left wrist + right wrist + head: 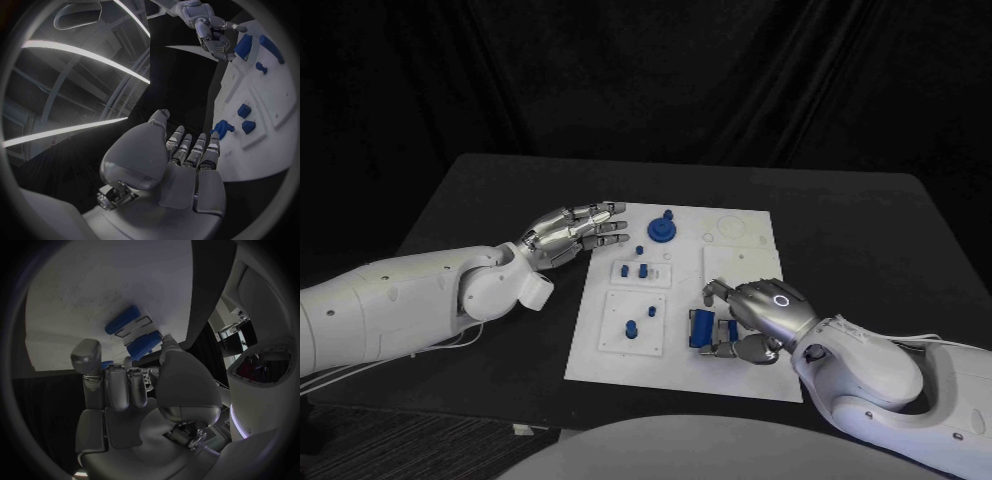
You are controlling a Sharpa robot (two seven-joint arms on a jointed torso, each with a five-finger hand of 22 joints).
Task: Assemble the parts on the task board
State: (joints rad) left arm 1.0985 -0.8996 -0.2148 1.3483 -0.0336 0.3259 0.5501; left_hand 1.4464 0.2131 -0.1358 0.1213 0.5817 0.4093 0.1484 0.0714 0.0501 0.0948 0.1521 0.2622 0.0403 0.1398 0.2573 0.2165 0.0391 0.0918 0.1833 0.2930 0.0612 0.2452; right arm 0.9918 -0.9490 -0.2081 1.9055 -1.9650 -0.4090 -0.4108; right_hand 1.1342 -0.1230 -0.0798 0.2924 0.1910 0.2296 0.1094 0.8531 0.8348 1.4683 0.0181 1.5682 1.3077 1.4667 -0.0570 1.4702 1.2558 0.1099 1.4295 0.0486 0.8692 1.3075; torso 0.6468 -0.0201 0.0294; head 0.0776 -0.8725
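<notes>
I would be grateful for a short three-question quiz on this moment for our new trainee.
1. True or false: the left hand holds a blue part.
2. Which hand is at the long blue parts near the front edge of the white board? A) left B) right C) both
3. Fill in: the round blue part with a peg sits near the board's ____ edge.

Key:
1. False; its fingers are spread, holding nothing, beside the board's left edge.
2. B; the right hand is over them, though a firm grip cannot be judged.
3. Far.
</notes>
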